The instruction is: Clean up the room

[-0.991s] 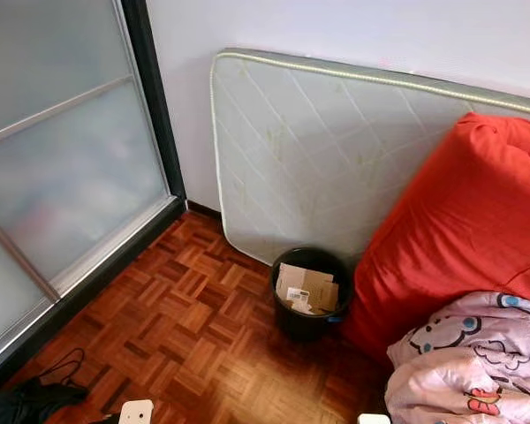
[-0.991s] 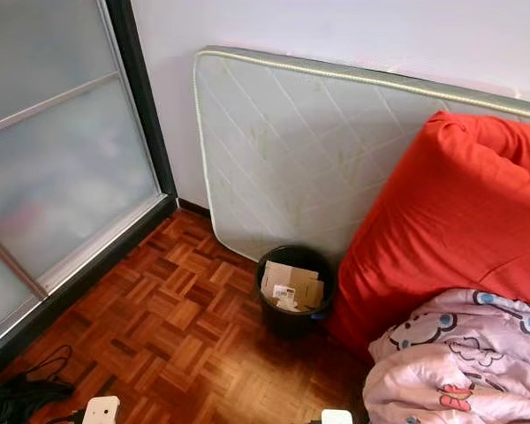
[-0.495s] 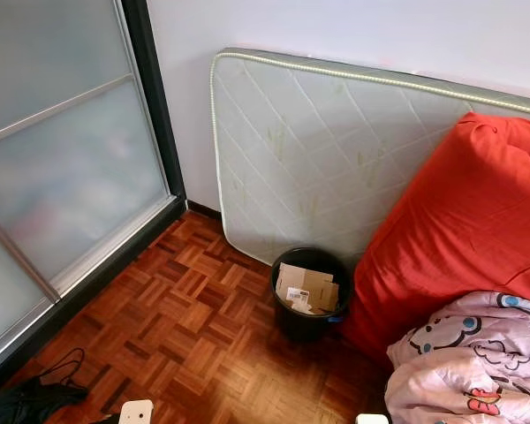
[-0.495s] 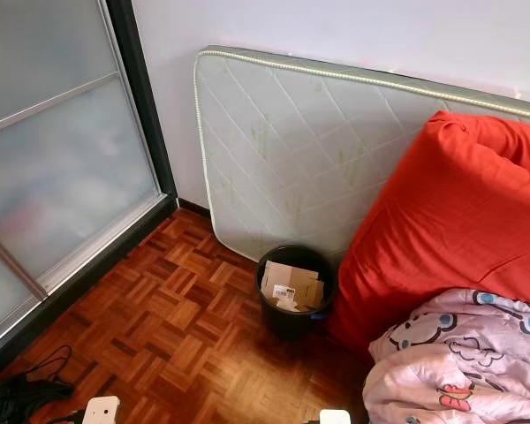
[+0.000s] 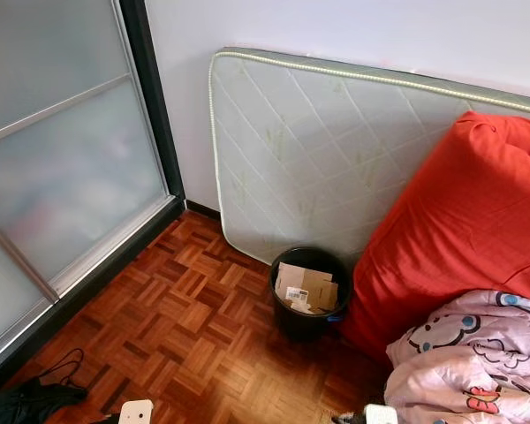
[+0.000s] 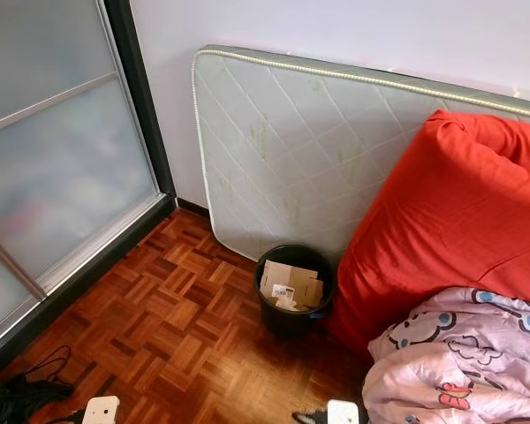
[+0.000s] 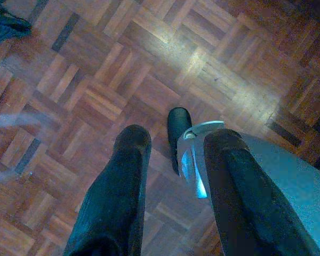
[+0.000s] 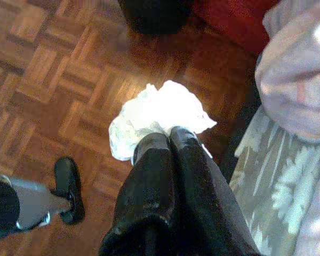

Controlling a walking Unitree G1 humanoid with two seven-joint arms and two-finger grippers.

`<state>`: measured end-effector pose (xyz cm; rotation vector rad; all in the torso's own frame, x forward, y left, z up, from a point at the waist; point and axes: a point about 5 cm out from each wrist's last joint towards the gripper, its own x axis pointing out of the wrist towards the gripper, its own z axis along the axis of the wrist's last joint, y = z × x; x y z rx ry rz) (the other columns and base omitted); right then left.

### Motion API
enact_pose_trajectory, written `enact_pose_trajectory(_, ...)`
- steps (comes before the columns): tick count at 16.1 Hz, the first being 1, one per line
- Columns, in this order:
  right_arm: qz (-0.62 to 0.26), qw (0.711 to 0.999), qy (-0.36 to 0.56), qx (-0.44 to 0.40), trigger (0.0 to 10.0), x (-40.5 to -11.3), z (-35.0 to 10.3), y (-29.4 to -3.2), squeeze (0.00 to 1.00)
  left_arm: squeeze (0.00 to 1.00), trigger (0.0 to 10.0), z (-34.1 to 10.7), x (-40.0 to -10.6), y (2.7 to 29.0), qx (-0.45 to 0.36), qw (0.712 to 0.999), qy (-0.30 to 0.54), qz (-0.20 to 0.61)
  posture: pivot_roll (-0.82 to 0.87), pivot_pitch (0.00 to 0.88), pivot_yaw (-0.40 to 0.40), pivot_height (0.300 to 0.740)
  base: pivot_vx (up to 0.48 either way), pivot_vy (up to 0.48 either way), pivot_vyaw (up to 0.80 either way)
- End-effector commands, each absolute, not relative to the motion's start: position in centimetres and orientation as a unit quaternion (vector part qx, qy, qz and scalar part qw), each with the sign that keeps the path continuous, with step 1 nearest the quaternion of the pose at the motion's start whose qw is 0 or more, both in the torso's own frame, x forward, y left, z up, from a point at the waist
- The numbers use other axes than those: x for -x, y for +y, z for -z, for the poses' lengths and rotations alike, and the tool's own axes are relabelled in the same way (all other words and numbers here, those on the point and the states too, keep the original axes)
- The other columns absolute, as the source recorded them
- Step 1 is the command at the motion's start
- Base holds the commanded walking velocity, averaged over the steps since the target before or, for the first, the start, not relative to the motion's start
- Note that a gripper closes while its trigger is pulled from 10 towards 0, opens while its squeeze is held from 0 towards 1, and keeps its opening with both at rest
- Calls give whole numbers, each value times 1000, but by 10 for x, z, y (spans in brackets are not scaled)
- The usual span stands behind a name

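Mattress [image 5: 318,159] leans on the wall, sheltering the black bin [image 5: 310,294] of cardboard below. My right end effector [image 8: 168,140] is clamped on a crumpled tissue [image 8: 154,114], presumably bound for that bin; my left end effector [image 7: 173,146] hangs spread, empty.

Open parquet floor [image 5: 177,318], black bin [image 5: 311,291] against mattress [image 5: 336,168]

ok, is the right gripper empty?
No. In the right wrist view the right gripper has its fingers shut on a crumpled white tissue, held above the parquet floor.
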<state>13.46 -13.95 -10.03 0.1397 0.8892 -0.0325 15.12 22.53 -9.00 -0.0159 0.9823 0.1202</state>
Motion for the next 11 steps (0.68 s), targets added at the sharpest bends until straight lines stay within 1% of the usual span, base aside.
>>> enact_pose_trajectory(1, 14, 905, 417, -77, 10000, -142, 97, -133, 0, 0, 10000, 91, -149, 226, 11, 876, 478, -59, -43, 0, -32, 740, 0, 0, 0)
enact_pose_trajectory(3, 4, 909, 410, -78, 10000, -145, 96, -131, 0, 0, 10000, 91, -149, 226, 12, 877, 477, -60, -43, 0, -33, 740, 0, 0, 0)
enact_pose_trajectory(5, -13, 905, 420, -60, 10000, -143, 97, -129, 0, 0, 10000, 91, -149, 225, 14, 877, 477, -60, -43, 0, -33, 740, 0, 0, 0)
enact_pose_trajectory(9, -16, 900, 432, -47, 10000, -139, 99, -130, 0, 0, 10000, 91, -149, 225, 17, 877, 477, -60, -42, 0, -35, 740, 0, 0, 0)
enact_pose_trajectory(11, -18, 901, 431, -48, 10000, -140, 99, -126, 0, 0, 10000, 91, -149, 225, 18, 877, 477, -60, -42, 0, -35, 740, 0, 0, 0)
